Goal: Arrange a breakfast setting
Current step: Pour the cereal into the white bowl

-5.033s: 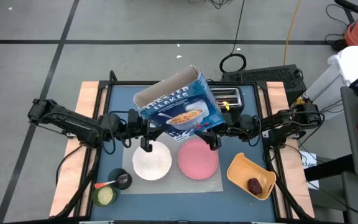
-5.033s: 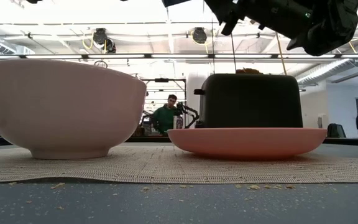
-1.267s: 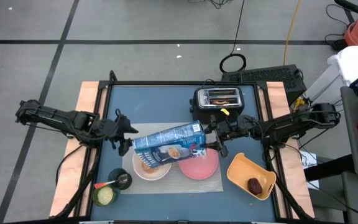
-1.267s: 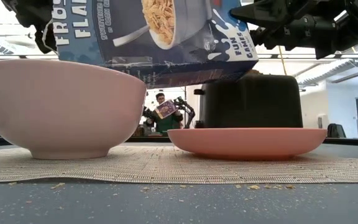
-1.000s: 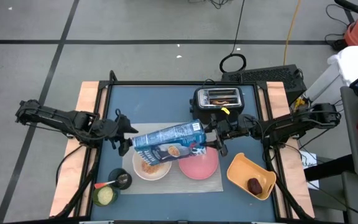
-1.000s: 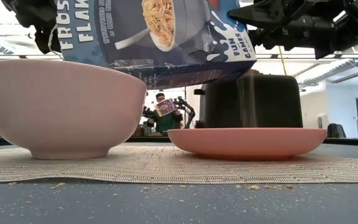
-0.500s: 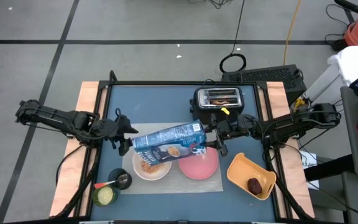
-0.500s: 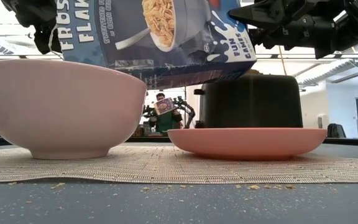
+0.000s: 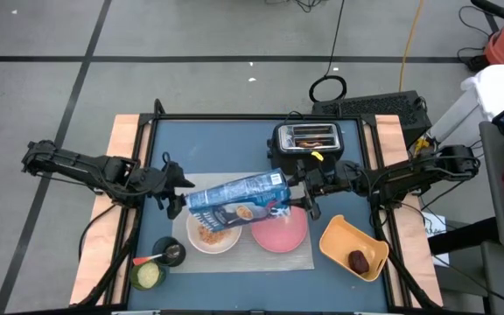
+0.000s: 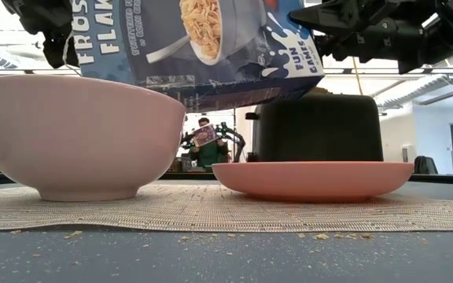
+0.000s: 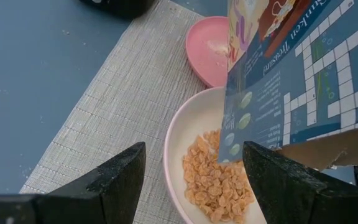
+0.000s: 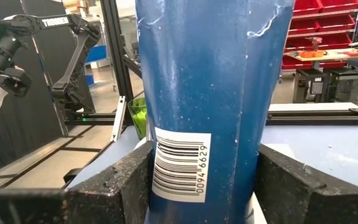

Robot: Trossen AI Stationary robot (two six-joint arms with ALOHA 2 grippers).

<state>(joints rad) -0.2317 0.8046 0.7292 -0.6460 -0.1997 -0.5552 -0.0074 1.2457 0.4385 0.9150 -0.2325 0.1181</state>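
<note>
A blue cereal box [image 9: 234, 199] hangs tilted above the grey mat [image 9: 300, 255]. Its open end is over the white bowl [image 9: 213, 231], which holds cereal flakes [image 11: 216, 183]. My right gripper [image 9: 289, 199] is shut on the box's other end. My left gripper [image 9: 178, 198] stands open at the open end; in the left wrist view the box's corner [image 11: 232, 146] and a flap [image 11: 328, 149] lie by one finger. The pink plate [image 9: 280, 231] rests on the mat beside the bowl. Toast [image 9: 305, 144] sticks up from the toaster. A dark red fruit [image 9: 358, 260] lies in the yellow dish. My right gripper pinches the box's closed end, at the narrow side bearing the barcode [image 12: 182, 171], between its two fingers [image 12: 114, 186]. The fingers come level from the table's right. The box is clear of the table, tilted with its open end lower. My left gripper: whether a finger [image 11: 278, 186] touches the flap, I cannot tell.
The black toaster [image 9: 306, 144] stands at the far side behind the plate. The yellow dish [image 9: 339, 241] sits near right, off the mat. A small dark cup [image 9: 173, 254] and a green-filled cup [image 9: 147, 276] stand near left. Crumbs lie along the near edge [image 10: 211, 236].
</note>
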